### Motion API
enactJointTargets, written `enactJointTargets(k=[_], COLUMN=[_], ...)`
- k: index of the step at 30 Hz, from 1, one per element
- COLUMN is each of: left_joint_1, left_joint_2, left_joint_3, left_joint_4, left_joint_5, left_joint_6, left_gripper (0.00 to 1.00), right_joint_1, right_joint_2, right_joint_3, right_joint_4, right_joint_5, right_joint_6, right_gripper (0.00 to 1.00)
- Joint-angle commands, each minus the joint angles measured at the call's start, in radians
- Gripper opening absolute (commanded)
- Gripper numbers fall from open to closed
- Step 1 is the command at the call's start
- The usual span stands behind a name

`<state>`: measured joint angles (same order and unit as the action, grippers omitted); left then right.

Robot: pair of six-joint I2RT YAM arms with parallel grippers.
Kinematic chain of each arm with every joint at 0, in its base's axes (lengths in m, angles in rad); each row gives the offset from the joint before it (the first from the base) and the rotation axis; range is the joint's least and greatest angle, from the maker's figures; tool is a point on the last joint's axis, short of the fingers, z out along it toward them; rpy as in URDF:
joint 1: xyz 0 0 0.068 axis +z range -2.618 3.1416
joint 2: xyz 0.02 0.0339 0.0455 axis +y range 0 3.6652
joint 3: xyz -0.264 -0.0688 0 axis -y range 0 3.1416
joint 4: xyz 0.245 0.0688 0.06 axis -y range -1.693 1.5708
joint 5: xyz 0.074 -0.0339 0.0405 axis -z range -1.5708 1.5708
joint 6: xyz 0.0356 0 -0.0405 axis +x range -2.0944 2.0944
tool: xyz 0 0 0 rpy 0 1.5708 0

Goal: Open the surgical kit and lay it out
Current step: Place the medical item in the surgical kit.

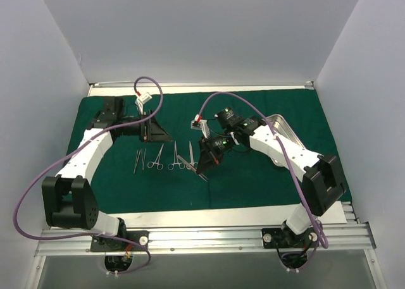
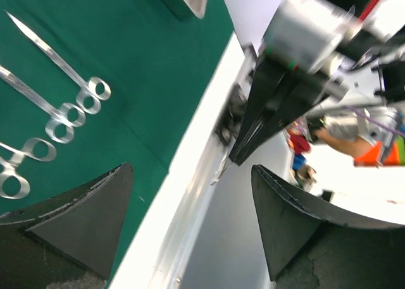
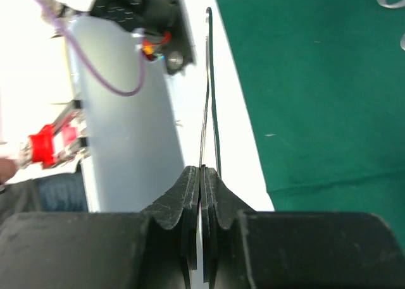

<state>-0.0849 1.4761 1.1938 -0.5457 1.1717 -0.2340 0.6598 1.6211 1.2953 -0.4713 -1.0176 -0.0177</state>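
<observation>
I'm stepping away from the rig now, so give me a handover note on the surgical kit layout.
Left gripper: open, empty, above the drape at back left.
Right gripper: fingers shut on slim tweezers, beside the row's right end.
Done: drape spread flat; ring-handled instruments laid in a row; tray at back right.
To do: lay down the tweezers; tray contents hidden, check it.

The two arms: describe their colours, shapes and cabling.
Both the left arm and right arm have white shell links between blocky black joints. A purple cable loops along each, ending at a white connector. The left tool and right tool have black wedge-shaped fingers.
</observation>
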Motion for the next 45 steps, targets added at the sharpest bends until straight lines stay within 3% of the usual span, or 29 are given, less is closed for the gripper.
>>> enactJointTargets(k=[1,6,15,32,35,38,39,40,41,42,43,45], left_joint_1=[-0.048,-0.156,-0.217,-0.256,-0.256,-0.263,-0.263,-0.263,-0.260,-0.260,-0.259,-0.260], left_joint_2=[-0.065,-0.060,-0.051,-0.102,-0.086,-0.076,-0.073,-0.071,-0.073,-0.077,-0.086,-0.130], left_joint_3=[-0.051,-0.039,0.006,-0.023,-0.022,-0.020,-0.010,0.004,0.024,0.041,0.068,0.092], left_joint_4=[0.006,-0.065,-0.163,-0.111,-0.099,-0.073,-0.076,-0.092,-0.126,-0.150,-0.146,-0.093], left_joint_5=[0.071,0.080,0.069,0.078,0.089,0.109,0.086,0.053,0.007,-0.050,-0.195,-0.361], left_joint_6=[0.030,0.093,0.147,0.044,0.038,0.021,0.024,0.059,0.083,0.096,0.097,0.088], left_gripper=[0.85,0.85,0.84,0.56,0.41,0.04,0.02,0.02,0.02,0.02,0.02,0.02], right_joint_1=[-0.009,-0.002,-0.003,-0.040,-0.048,-0.060,-0.063,-0.071,-0.083,-0.094,-0.107,-0.170], right_joint_2=[-0.036,-0.021,-0.021,-0.024,-0.018,-0.013,-0.012,-0.013,-0.015,-0.015,-0.017,-0.017], right_joint_3=[0.001,0.018,0.016,-0.004,-0.001,0.016,0.022,0.027,0.033,0.054,0.065,0.093], right_joint_4=[0.000,0.003,0.014,0.062,0.066,0.075,0.080,0.088,0.091,0.085,0.082,0.068], right_joint_5=[-0.163,-0.222,-0.230,-0.248,-0.249,-0.246,-0.234,-0.169,-0.120,-0.074,-0.026,0.126], right_joint_6=[-0.016,0.001,0.009,0.053,0.058,0.076,0.091,0.116,0.172,0.198,0.235,0.399], right_gripper=[0.00,0.00,0.00,0.00,0.00,0.00,0.00,0.17,0.27,0.32,0.39,0.43])
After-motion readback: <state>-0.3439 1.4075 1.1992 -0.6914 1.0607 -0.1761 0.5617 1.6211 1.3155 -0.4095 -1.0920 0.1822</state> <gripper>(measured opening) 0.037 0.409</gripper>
